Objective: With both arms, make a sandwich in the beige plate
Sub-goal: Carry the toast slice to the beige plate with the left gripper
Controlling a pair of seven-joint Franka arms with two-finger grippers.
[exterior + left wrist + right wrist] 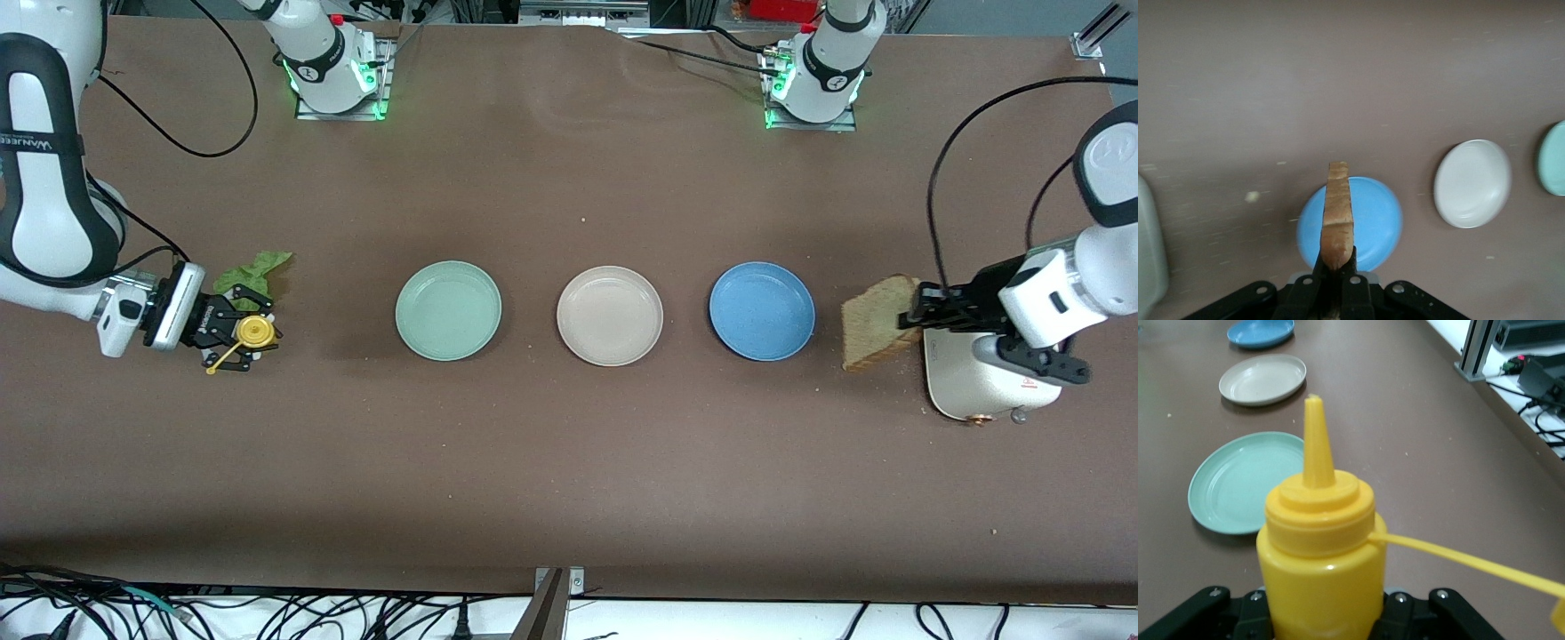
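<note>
Brown matte tabletop (569, 471) carries three round shallow plates in a row: a mint-green plate (448, 310) toward the right arm's end, a pale beige plate with a raised rim (610, 316) in the middle, and a blue plate (762, 310) toward the left arm's end. All three plates hold nothing. The left gripper (916, 313) is clamped tight on one tan toasted bread slice with a dark brown crust (878, 324), holding it by one edge, up in the air between the blue plate and a cream-coloured toaster (956, 387) at the left arm's end of the table. In the left wrist view the slice (1337, 220) shows edge-on, rising from between the closed fingers (1350, 283), with the blue plate (1378, 223) under it and the beige plate (1471, 183) beside that. The right gripper (233, 333) has its jaws closed around a yellow plastic squeeze bottle (254, 332), at the right arm's end of the table. The right wrist view shows the bottle (1319, 567) upright in the grip, pointed nozzle uncapped, its cap strap (1458, 560) hanging off to one side. A crinkled green lettuce leaf (253, 271) lies on the table just beside that gripper, farther from the front camera than the bottle.
</note>
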